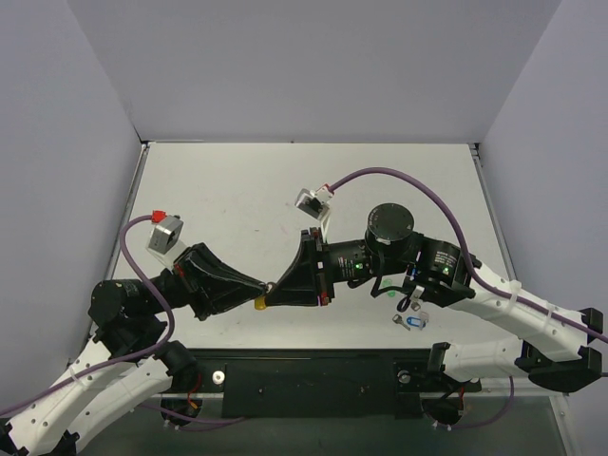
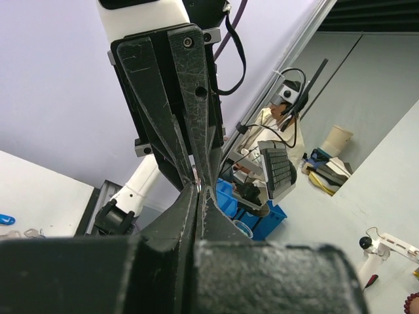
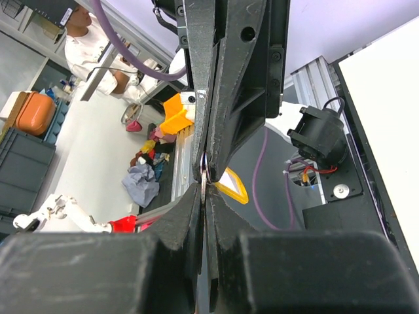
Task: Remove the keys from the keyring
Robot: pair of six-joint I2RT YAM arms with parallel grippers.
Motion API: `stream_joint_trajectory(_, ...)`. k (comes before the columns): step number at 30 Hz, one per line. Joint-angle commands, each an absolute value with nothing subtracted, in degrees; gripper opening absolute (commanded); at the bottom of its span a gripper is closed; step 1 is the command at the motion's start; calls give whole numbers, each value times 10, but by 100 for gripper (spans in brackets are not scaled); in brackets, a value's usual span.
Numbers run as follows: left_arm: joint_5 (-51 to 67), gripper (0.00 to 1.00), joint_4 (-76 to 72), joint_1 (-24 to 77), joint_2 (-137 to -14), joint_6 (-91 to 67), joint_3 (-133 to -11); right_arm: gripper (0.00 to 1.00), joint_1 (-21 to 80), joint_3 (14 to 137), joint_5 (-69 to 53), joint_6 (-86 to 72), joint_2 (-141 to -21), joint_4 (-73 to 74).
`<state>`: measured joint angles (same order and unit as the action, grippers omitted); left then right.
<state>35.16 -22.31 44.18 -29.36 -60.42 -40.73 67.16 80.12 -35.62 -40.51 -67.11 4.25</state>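
Both closed; left gripper (image 1: 263, 286) meets right gripper (image 1: 274, 288) at keyring (image 3: 203, 171).

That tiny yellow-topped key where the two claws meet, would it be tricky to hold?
Probably light: the yellow-capped key is far smaller than the left gripper and right gripper meeting beside it. Likely stiff metal, yet apt to swing, since it hangs free beside their tips. Being so small, it may slip.

White arm links (image 1: 95, 375) with black joint housings (image 1: 394, 228), purple cables (image 1: 408, 180) running to grey wrist cameras (image 1: 166, 235), small red connector (image 1: 159, 214) atop one, scuffed black wedge-shaped fingers (image 2: 186, 111) with recessed screws (image 2: 188, 42), green LED (image 1: 357, 267) lit.
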Motion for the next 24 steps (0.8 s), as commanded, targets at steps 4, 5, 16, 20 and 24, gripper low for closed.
stream_joint_trajectory(4, 316, 0, -186, 446, -290, -580, -417, 7, 671, 802, -366, -407, -672, 11)
stream_joint_trajectory(5, 309, 0, -180, 446, -286, -579, -416, 18, 671, 802, -362, -407, -672, 15)
stream_joint_trajectory(16, 229, 0, -192, 446, -257, -609, -395, 55, 671, 750, -193, -434, -611, -46)
stream_joint_trajectory(20, 209, 0, -202, 446, -257, -624, -385, 51, 671, 727, -160, -446, -598, -71)
stream_joint_trajectory(24, 198, 0, -210, 446, -254, -635, -373, 48, 671, 719, -135, -455, -599, -83)
